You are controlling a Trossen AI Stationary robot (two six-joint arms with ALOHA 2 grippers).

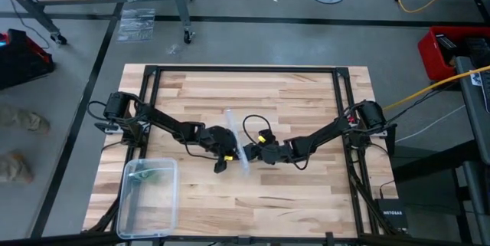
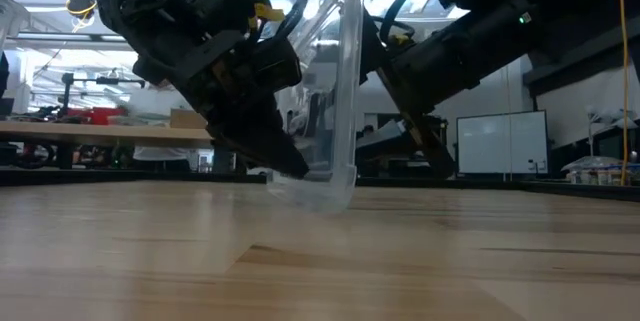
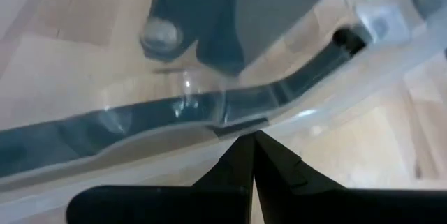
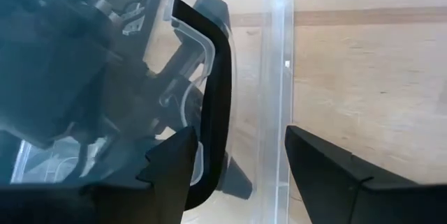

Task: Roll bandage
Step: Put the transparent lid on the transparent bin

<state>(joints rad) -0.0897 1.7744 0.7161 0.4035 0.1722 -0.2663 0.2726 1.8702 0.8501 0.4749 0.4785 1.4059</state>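
A clear plastic lid (image 1: 236, 140) stands on edge at the table's middle, between my two grippers. My left gripper (image 3: 252, 140) is shut at the lid's lower rim. It comes in from the table's left in the high view (image 1: 232, 152). My right gripper (image 4: 237, 133) is open, coming from the table's right, with one finger on either side of the lid's rim (image 4: 279, 112); I see no touch. A small green patch (image 1: 157, 173) shows inside the clear box (image 1: 130, 208) at the near left. It may be the bandage; its shape cannot be told. My left gripper has its two shut fingertips by the lid's lower rim (image 3: 230, 121), with nothing seen between them. In the low view the fingers (image 2: 285, 156) slant down from the table's left. The lid stands nearly upright, leaning a little, with its bottom edge (image 2: 325, 201) on or just above the table.
The clear box lies open near the table's near left corner. A dark metal frame (image 1: 245, 70) runs around the tabletop. Bare wood lies on the far half and the near right. Room clutter shows beyond the table in the low view.
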